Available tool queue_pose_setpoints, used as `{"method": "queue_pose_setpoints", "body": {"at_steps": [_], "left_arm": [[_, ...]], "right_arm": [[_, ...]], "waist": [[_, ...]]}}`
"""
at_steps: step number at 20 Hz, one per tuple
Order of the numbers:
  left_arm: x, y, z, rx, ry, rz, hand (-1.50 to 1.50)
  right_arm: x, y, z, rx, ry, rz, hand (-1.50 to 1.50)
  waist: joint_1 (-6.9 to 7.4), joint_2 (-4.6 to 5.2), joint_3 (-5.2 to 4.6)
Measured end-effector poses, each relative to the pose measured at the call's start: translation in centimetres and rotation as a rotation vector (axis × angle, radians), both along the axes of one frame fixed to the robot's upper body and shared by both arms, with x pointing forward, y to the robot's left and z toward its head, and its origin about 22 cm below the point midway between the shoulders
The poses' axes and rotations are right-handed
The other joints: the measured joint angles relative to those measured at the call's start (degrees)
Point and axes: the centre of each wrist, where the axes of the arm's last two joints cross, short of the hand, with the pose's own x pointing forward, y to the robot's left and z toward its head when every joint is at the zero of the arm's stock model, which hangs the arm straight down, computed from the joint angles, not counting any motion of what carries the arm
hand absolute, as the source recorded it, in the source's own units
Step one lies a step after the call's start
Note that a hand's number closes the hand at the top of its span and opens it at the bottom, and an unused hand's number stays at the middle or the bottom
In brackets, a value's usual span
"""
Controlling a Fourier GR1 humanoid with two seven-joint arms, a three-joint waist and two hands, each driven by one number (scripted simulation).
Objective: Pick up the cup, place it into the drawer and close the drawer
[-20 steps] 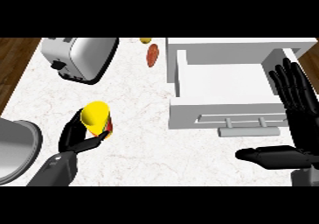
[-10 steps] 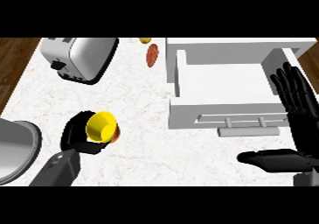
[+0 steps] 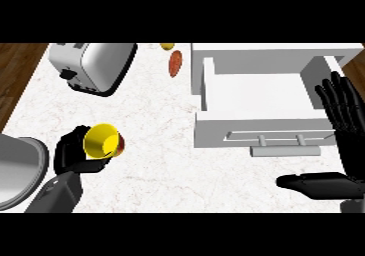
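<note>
- Yellow cup (image 3: pixel 102 141) sat tipped in the left hand (image 3: pixel 73 155), fingers curled round it.
- Open white drawer (image 3: pixel 251 136) stood well apart, to its right.
- Right hand (image 3: pixel 347 125) rested open beside the drawer.

Left hand (image 3: pixel 70 156): black, with rounded fingers. Right hand (image 3: pixel 353 150): black, with long slender segmented fingers and a thick rounded thumb. Left forearm (image 3: pixel 56 194): dark grey, angular, flat-sided casing. Right forearm (image 3: pixel 355 205): grey, only a small piece showing.

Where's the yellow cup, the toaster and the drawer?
yellow cup (image 3: pixel 102 141): head view, on its inside.
toaster (image 3: pixel 100 62): head view, on its silver body.
drawer (image 3: pixel 251 97): head view, on its bare floor.
</note>
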Motion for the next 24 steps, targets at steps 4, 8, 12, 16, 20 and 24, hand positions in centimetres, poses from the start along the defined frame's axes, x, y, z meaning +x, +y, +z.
{"method": "queue_pose_setpoints", "body": {"at_steps": [4, 8, 12, 16, 20, 24], "left_arm": [[1.7, -0.6, 1.4, 0.001, -0.071, -0.013, 1.5], [3.7, -1.8, 3.3, 0.024, -0.138, -0.076, 1.5], [6.7, -3.8, 6.7, 0.048, -0.226, -0.139, 1.5], [9.5, -7.3, 11.0, 0.09, -0.3, -0.192, 1.5], [11.0, -10.8, 15.4, 0.116, -0.341, -0.241, 1.5], [11.6, -13.6, 19.8, 0.154, -0.354, -0.285, 1.5]], "right_arm": [[0.4, -0.2, 0.4, 0.002, 0.007, -0.013, -1.5], [0.4, -0.9, 0.5, 0.002, 0.009, -0.021, -1.5], [-0.4, -0.9, 0.2, -0.002, 0.016, -0.028, -1.5], [-0.6, -1.8, 0.0, -0.004, 0.022, -0.038, -1.5], [-0.3, -1.5, 0.0, 0.001, 0.021, -0.036, -1.5], [-0.5, -2.1, -0.2, 0.009, 0.022, -0.041, -1.5]], "waist": [[0.34, -0.15, 0.04], [0.75, -0.39, 0.12], [0.97, -0.62, 0.17], [1.2, -0.73, 0.23], [1.41, -0.75, 0.21], [1.31, -0.72, 0.21]]}}
